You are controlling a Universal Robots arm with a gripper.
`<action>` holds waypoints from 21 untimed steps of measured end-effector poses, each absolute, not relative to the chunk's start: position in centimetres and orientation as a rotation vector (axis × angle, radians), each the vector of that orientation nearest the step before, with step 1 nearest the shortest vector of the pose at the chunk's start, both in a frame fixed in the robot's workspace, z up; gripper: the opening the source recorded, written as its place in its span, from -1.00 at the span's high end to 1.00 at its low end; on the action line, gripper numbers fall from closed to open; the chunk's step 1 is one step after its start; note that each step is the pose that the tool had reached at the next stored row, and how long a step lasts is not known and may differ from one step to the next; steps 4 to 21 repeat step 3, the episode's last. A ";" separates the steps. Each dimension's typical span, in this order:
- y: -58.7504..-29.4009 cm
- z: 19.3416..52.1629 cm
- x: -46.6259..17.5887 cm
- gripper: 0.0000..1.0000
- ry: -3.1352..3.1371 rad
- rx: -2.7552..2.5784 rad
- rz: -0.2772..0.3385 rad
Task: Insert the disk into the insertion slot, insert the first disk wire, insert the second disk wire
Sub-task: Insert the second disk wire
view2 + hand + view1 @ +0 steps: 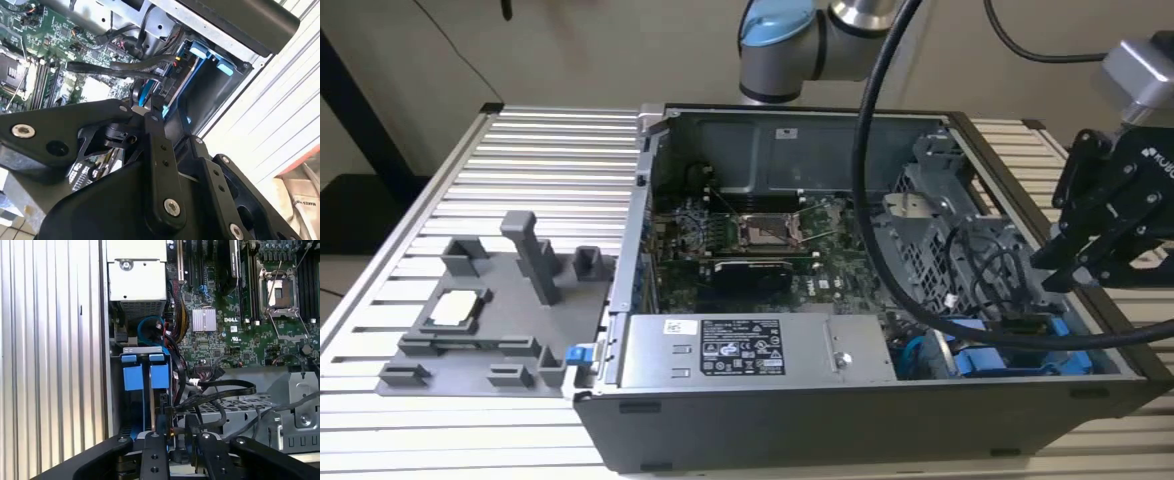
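1. Gripper (1081,275) is seen at the exterior view's right edge, over the 4 o'clock corner of the open computer case (854,420). Fingers (187,432) are set narrow; whether a connector is pinched between them cannot be told.
2. Fingertips in the first wrist view are placed among black cables (220,390), just beside the blue carrier edge.
3. Disk (145,390) is seated in the insertion slot (1014,355), standing on edge. Only its blue carrier frame and tabs are shown; label face is hidden.
4. Disk long axis in the first wrist view runs 12-to-6 o'clock, blue tabs at the 12 o'clock end, toward the power-supply box (136,270).
5. Motherboard (747,250) is seen mid-case, cage at its 3 o'clock in the exterior view.
6. Grey fixture tray (480,320) is sat on the slatted table (534,150), at the case's 9 o'clock.
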State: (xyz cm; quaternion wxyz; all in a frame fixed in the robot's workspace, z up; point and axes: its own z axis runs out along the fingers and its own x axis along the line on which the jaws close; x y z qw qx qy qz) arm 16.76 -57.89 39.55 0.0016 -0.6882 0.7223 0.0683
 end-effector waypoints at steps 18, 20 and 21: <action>-57.9 39.6 16.8 0.41 2.267 -2.160 0.214; -57.9 39.6 16.8 0.41 2.267 -2.160 0.214; -57.9 39.6 16.8 0.41 2.267 -2.160 0.214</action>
